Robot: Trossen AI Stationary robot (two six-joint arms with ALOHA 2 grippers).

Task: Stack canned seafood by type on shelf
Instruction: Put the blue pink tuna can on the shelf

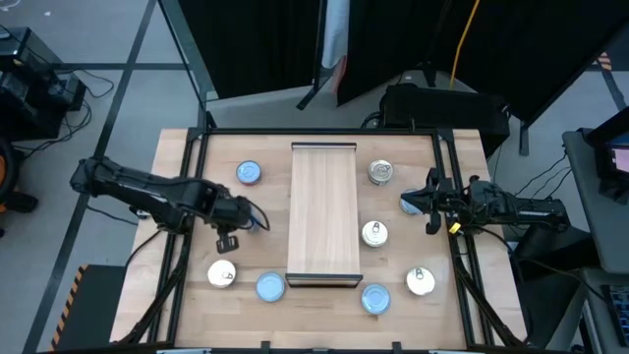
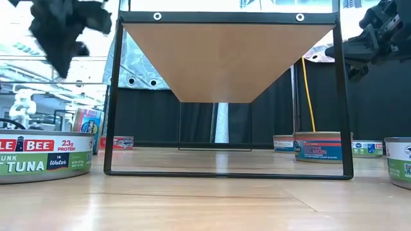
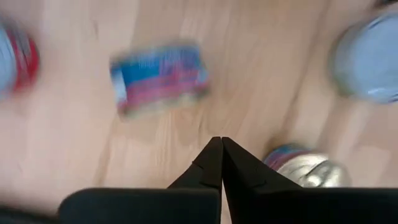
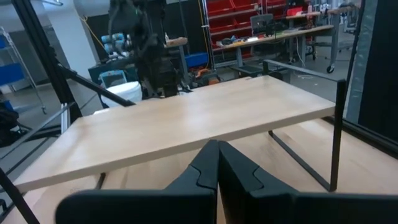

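The shelf point(image 1: 322, 213) is a long light-wood board on a dark wire frame, standing mid-table. Several short tins rest on their bases around it. Left of it are a blue-topped tin point(image 1: 250, 173), a white one point(image 1: 221, 274) and a blue one point(image 1: 270, 287). Right of it are a silver tin point(image 1: 380, 172), a pale one point(image 1: 373, 233), a blue one point(image 1: 375, 298) and a pale one point(image 1: 421, 281). My left gripper point(image 1: 227, 240) hangs shut above the table left of the shelf, fingertips together point(image 3: 217, 140). My right gripper point(image 1: 427, 203) is shut point(image 4: 215, 144), level, facing the shelf, and partly hides a blue tin point(image 1: 408, 205).
The shelf's frame legs point(image 2: 114, 96) stand on the plank table, with open room under the board. A tuna tin point(image 2: 45, 157) and a salmon tin point(image 2: 318, 146) sit at table height. Black rails point(image 1: 197, 147) line the table's sides. Cables and equipment lie beyond the edges.
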